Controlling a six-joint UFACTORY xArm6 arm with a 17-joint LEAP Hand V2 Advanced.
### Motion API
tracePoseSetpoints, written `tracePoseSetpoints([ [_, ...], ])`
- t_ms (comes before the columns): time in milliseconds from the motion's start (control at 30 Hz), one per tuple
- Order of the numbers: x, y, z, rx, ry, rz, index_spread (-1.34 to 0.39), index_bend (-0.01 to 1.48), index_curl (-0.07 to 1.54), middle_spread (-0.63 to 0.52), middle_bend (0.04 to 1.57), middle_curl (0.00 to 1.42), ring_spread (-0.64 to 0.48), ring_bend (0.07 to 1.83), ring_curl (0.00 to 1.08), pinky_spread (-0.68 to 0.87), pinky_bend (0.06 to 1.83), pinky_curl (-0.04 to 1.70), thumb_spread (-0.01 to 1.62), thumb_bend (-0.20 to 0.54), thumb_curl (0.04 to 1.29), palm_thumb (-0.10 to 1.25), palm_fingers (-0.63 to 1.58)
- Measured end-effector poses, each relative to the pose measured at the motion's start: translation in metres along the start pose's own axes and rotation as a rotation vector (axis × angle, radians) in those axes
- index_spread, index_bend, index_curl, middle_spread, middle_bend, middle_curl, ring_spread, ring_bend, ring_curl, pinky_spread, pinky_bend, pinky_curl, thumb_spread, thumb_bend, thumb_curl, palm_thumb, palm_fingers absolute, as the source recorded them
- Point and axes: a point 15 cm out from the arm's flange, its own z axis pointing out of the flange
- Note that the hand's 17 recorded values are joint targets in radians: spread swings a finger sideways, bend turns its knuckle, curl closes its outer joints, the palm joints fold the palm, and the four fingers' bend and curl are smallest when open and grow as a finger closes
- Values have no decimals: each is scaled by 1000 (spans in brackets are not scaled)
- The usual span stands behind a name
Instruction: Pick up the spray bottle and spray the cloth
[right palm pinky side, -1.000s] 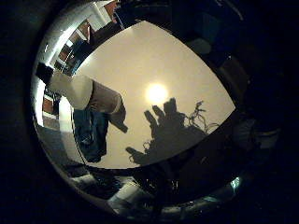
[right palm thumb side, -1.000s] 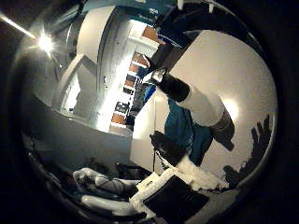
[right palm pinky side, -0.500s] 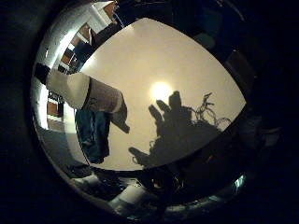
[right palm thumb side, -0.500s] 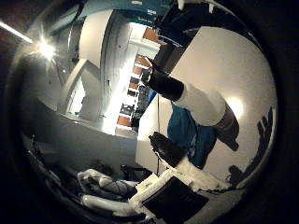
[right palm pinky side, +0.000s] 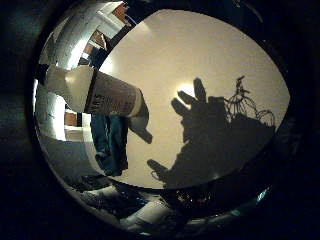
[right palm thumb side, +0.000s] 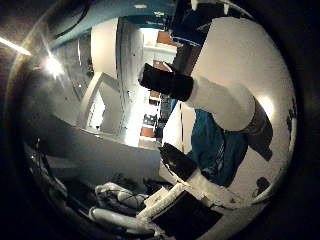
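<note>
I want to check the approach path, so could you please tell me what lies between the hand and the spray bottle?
Nothing: in the thumb-side palm view the hand and the spray bottle have only the blue cloth on the white table behind the gap.

robot hand (right palm thumb side: 192, 182) above surface, fingers spread

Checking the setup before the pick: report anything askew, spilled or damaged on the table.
Nothing stands out. The spray bottle stands on the white table beside the blue cloth, which lies crumpled but dry-looking. No spill or damage shows.
</note>
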Motion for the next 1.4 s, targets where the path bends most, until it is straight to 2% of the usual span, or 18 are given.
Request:
tracePoseSetpoints([
  [267,2,3,13,-12,-50,20,-198,158,283,89,291,351,177,364,254,329,658,43,1041,-25,308,542,144],
  [733,-25,-7,54,-59,-115,-16,-197,162,286,81,300,354,169,370,251,326,656,40,1042,-25,314,545,158],
  [967,-39,-14,78,-64,-162,-17,-168,170,297,56,337,364,150,392,250,323,635,23,1048,-21,317,563,250],
  [1133,-51,-17,102,-80,-201,-18,-189,182,318,-32,421,402,68,491,273,278,642,-9,1045,-22,321,589,435],
  [1300,-60,-7,123,-91,-243,11,-255,205,372,-146,562,487,-92,709,338,96,717,-15,1043,-16,332,636,721],
  [1400,-68,-6,133,-91,-266,19,-309,235,440,-210,637,562,-182,851,410,-70,885,-2,1041,-19,344,668,878],
])
